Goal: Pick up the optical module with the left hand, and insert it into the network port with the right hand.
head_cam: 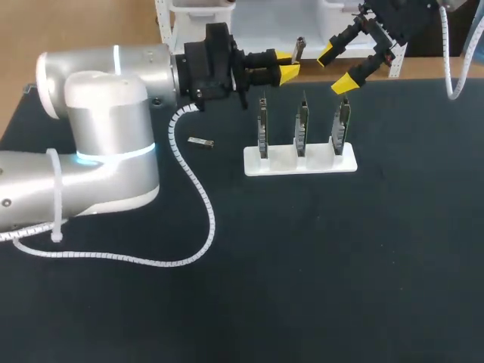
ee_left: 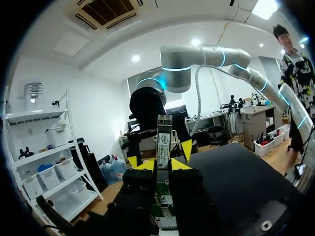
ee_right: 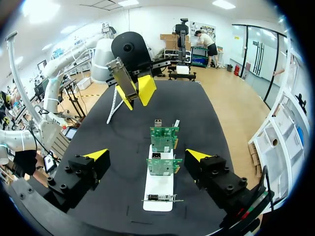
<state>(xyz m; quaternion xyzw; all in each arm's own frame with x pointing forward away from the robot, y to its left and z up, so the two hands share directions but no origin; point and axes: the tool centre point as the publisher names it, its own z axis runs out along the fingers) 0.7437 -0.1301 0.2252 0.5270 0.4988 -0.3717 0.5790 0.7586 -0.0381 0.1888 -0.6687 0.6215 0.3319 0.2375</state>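
Note:
My left gripper [head_cam: 286, 69] is shut on a slim metal optical module [head_cam: 300, 48], which it holds in the air behind the white stand [head_cam: 300, 161]. In the left wrist view the module [ee_left: 164, 139] stands up between the yellow tips. The stand carries three upright green network boards [head_cam: 302, 125]. My right gripper [head_cam: 335, 69] hangs open just right of the module and does not touch it. From the right wrist the open gripper [ee_right: 146, 155] is above the boards [ee_right: 163, 166], with the left gripper [ee_right: 135, 91] and its module [ee_right: 121, 73] ahead.
A second small module [head_cam: 200, 142] lies loose on the black table [head_cam: 318, 265], left of the stand. My left arm's white coiled cable [head_cam: 198, 189] trails across the table's left half.

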